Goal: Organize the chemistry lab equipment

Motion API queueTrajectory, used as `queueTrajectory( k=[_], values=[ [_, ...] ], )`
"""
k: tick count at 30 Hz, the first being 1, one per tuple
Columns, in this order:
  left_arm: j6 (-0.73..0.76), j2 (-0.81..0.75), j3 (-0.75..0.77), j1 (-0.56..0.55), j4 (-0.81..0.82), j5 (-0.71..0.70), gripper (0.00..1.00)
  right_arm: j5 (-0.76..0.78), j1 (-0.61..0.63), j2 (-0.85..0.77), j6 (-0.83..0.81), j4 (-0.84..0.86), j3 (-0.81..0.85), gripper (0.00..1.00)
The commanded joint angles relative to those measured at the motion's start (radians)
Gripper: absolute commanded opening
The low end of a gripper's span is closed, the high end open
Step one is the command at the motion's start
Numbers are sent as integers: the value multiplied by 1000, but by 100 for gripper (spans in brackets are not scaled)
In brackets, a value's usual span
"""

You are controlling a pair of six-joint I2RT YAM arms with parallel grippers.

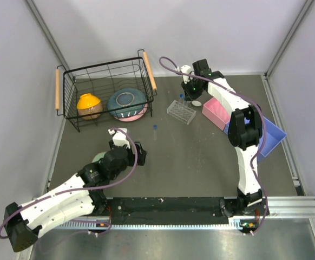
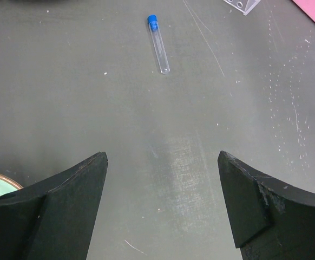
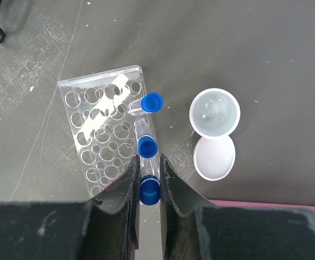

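My right gripper (image 3: 149, 158) is shut on a blue-capped clear tube (image 3: 150, 190) at the right edge of the clear tube rack (image 3: 106, 130). Two more blue-capped tubes (image 3: 148, 145) (image 3: 151, 102) stand in the same edge row. A small white cup and a flat white lid sit just right of the rack. One blue-capped tube (image 2: 158, 43) lies loose on the table (image 1: 155, 131), ahead of my open, empty left gripper (image 2: 162, 157). In the top view the rack (image 1: 180, 111) sits below my right gripper (image 1: 189, 89). No pipettes show.
A black wire basket (image 1: 106, 92) at the back left holds an orange bowl (image 1: 89, 105) and a blue bowl (image 1: 128, 103). A green bowl (image 1: 99, 157) is partly under my left arm. A pink tray (image 1: 218, 112) and a blue tray (image 1: 266, 138) lie right.
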Motion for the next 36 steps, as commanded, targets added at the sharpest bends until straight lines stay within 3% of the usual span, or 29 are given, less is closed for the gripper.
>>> queueTrajectory(
  k=[1,11,16,24,36],
  values=[
    [3,-14,-6,8,27,1,88,11,14,27,-1,9,37,12],
    [3,-13,-4,12,28,10,88,-2,26,41,-3,8,22,18],
    [1,-20,-6,14,30,13,88,-39,26,21,0,-2,25,40],
    [-22,-10,8,19,50,76,90,-41,25,-81,-3,-7,-35,49],
    [-100,111,71,52,48,179,96,-156,25,-515,-92,-2,-450,68]
  ],
)
